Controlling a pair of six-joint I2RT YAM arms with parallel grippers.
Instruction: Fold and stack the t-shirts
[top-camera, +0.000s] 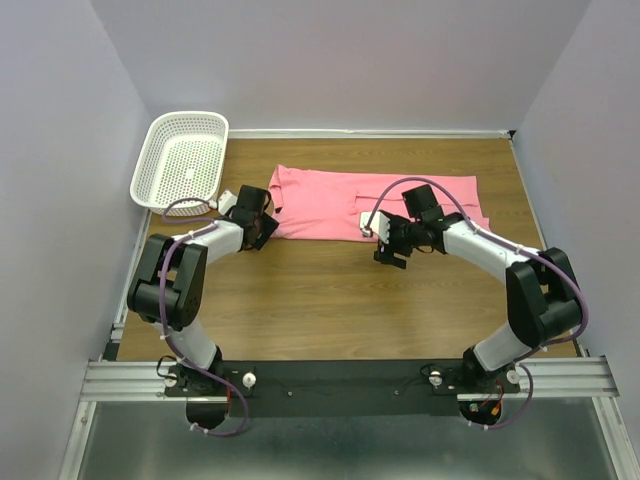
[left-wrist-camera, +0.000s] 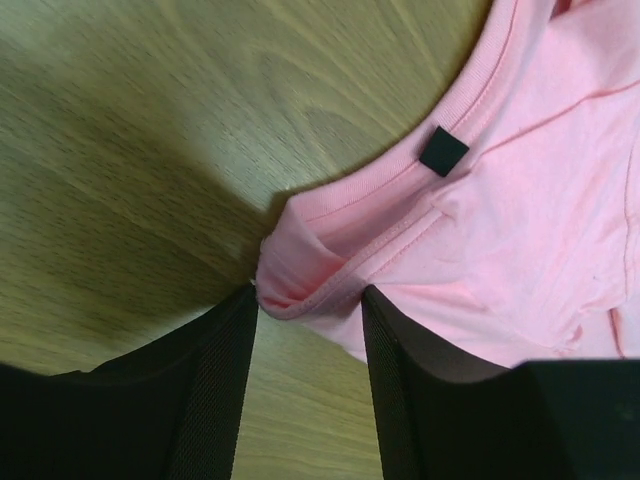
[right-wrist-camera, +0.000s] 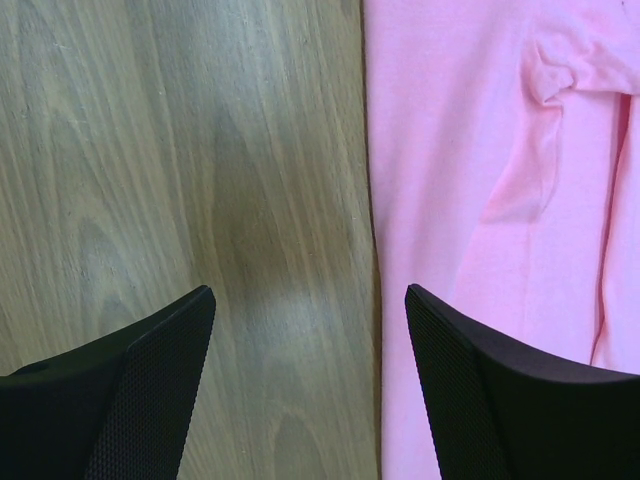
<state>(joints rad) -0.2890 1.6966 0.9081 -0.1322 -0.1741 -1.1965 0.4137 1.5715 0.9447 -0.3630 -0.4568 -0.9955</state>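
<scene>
- Nearest the arm bases, the bare wood of the table (top-camera: 320, 310) is giving room to draw cloth toward the near side.
- The right gripper (right-wrist-camera: 308, 290) is hanging wide open and holding nothing. It is straddling the near edge of the t-shirt (top-camera: 320, 200), with one finger over wood and the other over pink cloth.
- As I am reading it, the step in hand is taking hold of that near edge. A straight drop is looking best here, so that the jaws take in every layer at the edge and not only the top one.
- The left gripper (left-wrist-camera: 310, 292) is sitting at the shirt's near left corner with its jaws about half apart. A rolled lip of the collar (left-wrist-camera: 380, 175) is lying between the tips, but I cannot tell whether it is truly being pinched.
- That bunched lip is risking a crooked corner, so a fuller bite past the rolled rib would probably be serving better.
- A small black tag (left-wrist-camera: 443, 151) is showing just inside the neckline, beyond the fingertips.
- The t-shirt is lying flat across the far middle of the table as a long band, with some layers seemingly turned in already.
- Both grips should be lifting together so that the fold line is running straight.
- Farthest off, a white mesh basket (top-camera: 187, 116) is standing at the far left corner, apart from the shirt.
</scene>
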